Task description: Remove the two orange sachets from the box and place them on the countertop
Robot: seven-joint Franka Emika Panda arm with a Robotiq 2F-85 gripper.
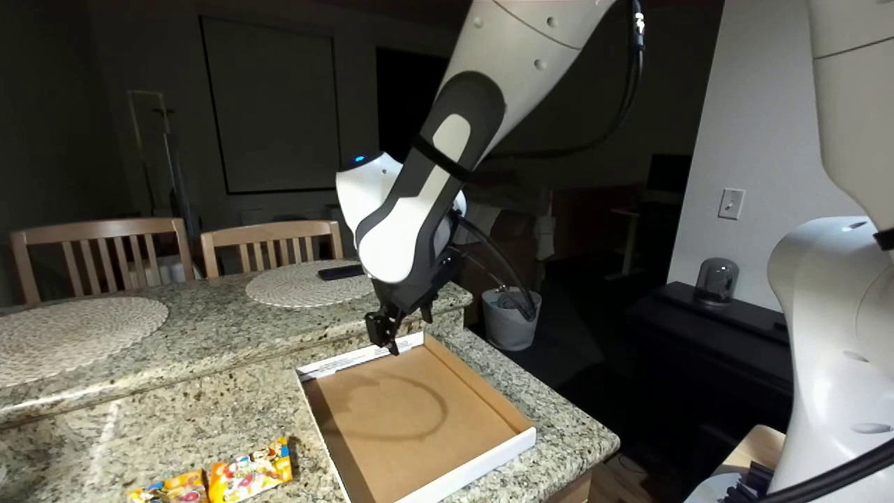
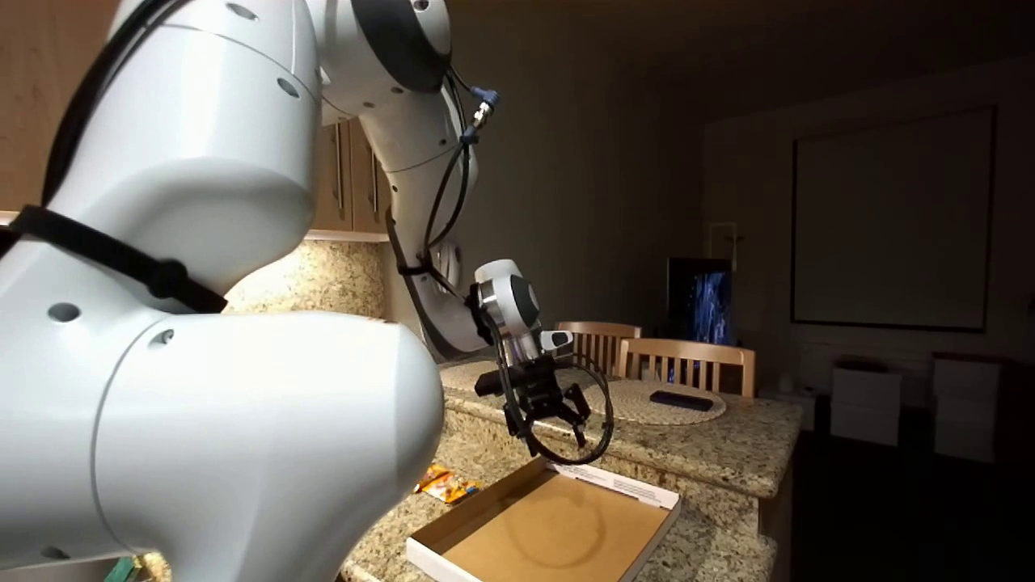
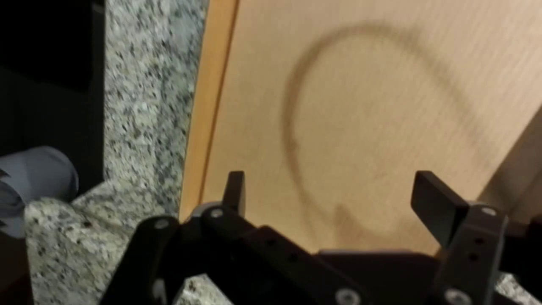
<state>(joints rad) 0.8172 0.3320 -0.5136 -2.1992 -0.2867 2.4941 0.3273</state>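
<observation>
A black Robotiq gripper (image 3: 330, 190) hangs above a shallow cardboard box (image 1: 419, 464) near its far rim, fingers (image 3: 436, 203) spread wide with the box's brown floor visible between them in the wrist view. To the left of the box, in both exterior views, one orange sachet (image 1: 250, 471) and a second orange sachet (image 1: 171, 487) lie on the speckled granite countertop (image 1: 559, 423), just beside each other; whether their edges touch cannot be told. A looping shadow (image 3: 290, 127) falls across that brown floor. On the raised granite ledge (image 1: 216, 321) at the far side rest two round woven placemats (image 1: 293, 288), the right one bearing a dark, phone-shaped slab (image 1: 341, 272). Beyond stand two slatted wooden chairs (image 1: 101, 229), with a pale bin (image 1: 510, 332) and a glass dome (image 1: 717, 281) farther right in an exterior view
</observation>
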